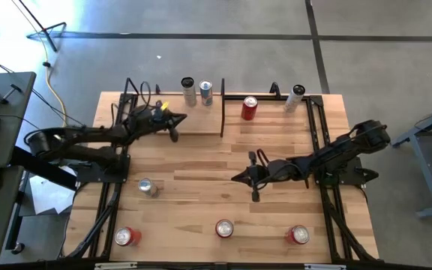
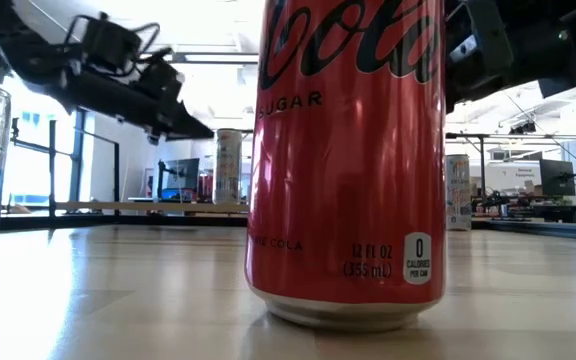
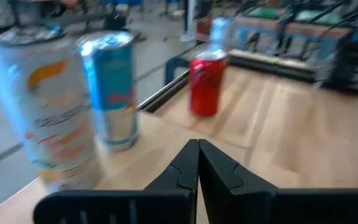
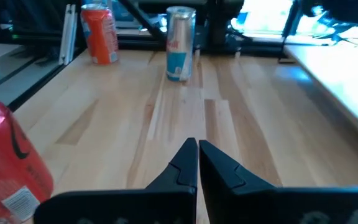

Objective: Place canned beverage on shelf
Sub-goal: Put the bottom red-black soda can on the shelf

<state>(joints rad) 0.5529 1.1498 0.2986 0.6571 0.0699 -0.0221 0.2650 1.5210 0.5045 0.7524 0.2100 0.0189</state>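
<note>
The pale wood shelf (image 1: 193, 124) sits at the table's far left, with its upright end panel (image 1: 223, 109). A white can (image 1: 188, 90) and a blue-silver can (image 1: 205, 91) stand on its far edge; both also show in the left wrist view, the white can (image 3: 39, 112) and the blue-silver can (image 3: 114, 87). A red can (image 1: 249, 107) stands on the table just right of the panel. My left gripper (image 1: 182, 118) is shut and empty above the shelf, near those cans. My right gripper (image 1: 237, 178) is shut and empty over the table's middle.
On the table's near half stand a silver-blue can (image 1: 148, 187) and three red cans: near left (image 1: 127, 237), near middle (image 1: 224, 228), which fills the low view (image 2: 348, 160), and near right (image 1: 299, 235). A tall white can (image 1: 296, 97) stands at the far right.
</note>
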